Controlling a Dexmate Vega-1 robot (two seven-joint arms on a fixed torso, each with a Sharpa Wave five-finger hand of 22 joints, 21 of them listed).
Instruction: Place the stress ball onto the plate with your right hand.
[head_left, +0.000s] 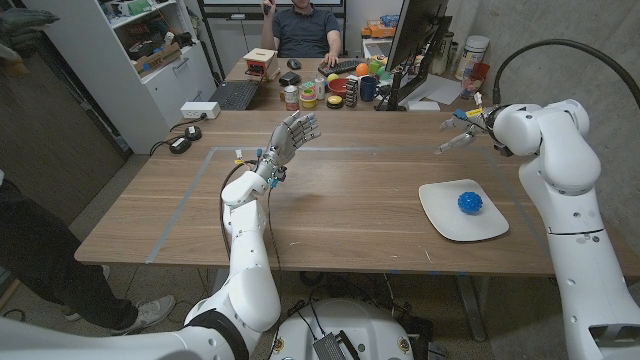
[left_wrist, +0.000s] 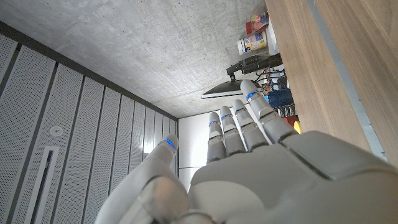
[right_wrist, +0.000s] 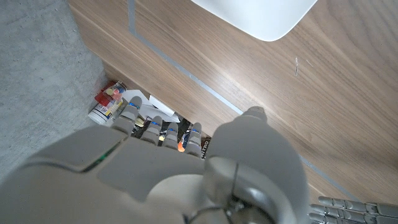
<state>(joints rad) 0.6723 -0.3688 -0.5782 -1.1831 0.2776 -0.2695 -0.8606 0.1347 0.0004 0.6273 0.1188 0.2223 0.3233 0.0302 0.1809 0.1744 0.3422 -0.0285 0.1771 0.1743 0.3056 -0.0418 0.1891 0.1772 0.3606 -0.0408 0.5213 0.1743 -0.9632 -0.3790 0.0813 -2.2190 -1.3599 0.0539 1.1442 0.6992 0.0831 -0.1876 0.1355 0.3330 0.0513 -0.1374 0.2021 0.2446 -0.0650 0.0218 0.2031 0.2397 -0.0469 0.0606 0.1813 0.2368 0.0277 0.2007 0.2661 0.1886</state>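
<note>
Presently the blue stress ball (head_left: 470, 203) rests on the white plate (head_left: 440, 215) on the counter (head_left: 330, 190). Right hand (head_left: 462, 128) hovers well apart, fingers extended, holding nothing. Left hand (head_left: 291, 134) raised, fingers straight, empty.

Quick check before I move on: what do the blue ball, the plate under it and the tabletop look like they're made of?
Stress ball: looks like soft rubber or foam, matte bright blue with a bumpy surface; the exact material is unclear. Plate: white and smooth with rounded corners, possibly ceramic or melamine. Table: wood or wood-look laminate, brown with visible grain, matte, with pale tape lines.
</note>
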